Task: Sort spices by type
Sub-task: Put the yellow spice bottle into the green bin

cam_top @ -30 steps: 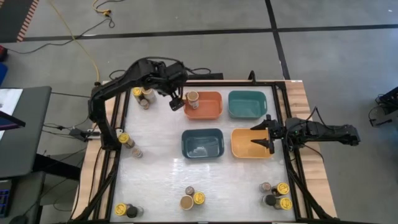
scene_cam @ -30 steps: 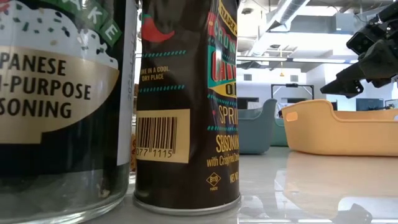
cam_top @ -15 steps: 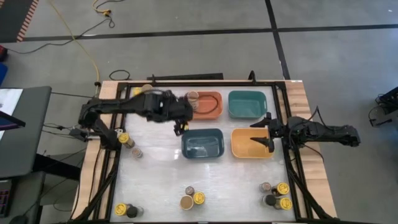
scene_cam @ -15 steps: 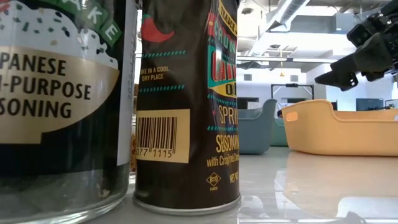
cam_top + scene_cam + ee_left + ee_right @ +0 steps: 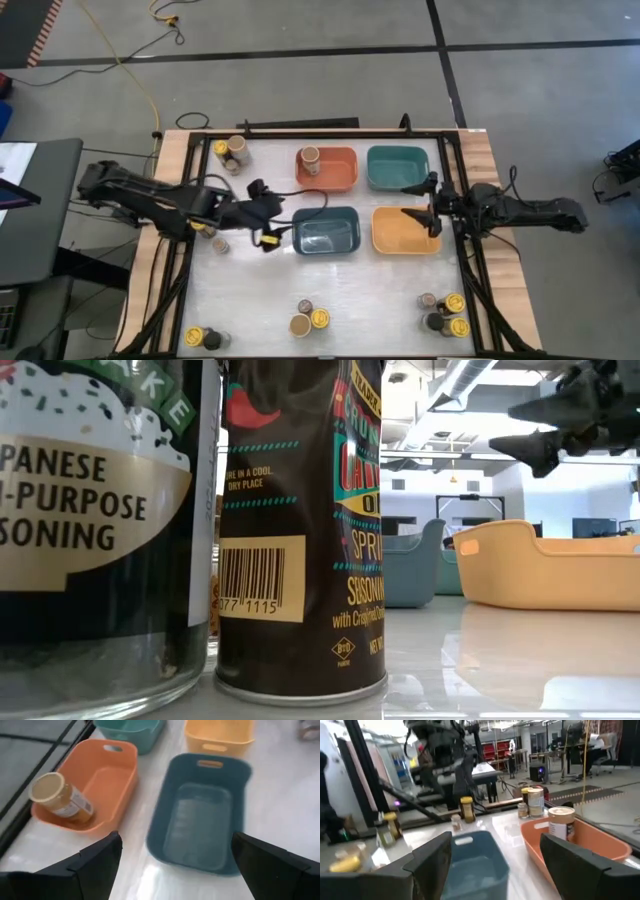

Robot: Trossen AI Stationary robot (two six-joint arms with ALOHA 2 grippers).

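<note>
Both sets of jaws are spread wide and hold nothing. From above, your left gripper [image 5: 264, 228] has pulled back from the orange bin [image 5: 340, 181], where it hung a second ago, and now hangs high by the left side of the dark blue bin [image 5: 326, 231]. A tan-lid jar [image 5: 310, 157] stands in that orange bin, so one spice looks sorted and you are free to fetch another. The left arm is drawn back and held up over the left part of the table. Your right gripper [image 5: 421, 205] has lifted a little over the yellow bin [image 5: 398, 233]. Down low, you see it high over that yellow bin [image 5: 560, 565], behind two big jars up close. Your left wrist shows the jar [image 5: 59, 797] leaning in the orange bin [image 5: 116, 777]. Your right wrist shows it [image 5: 561, 822] too.
</note>
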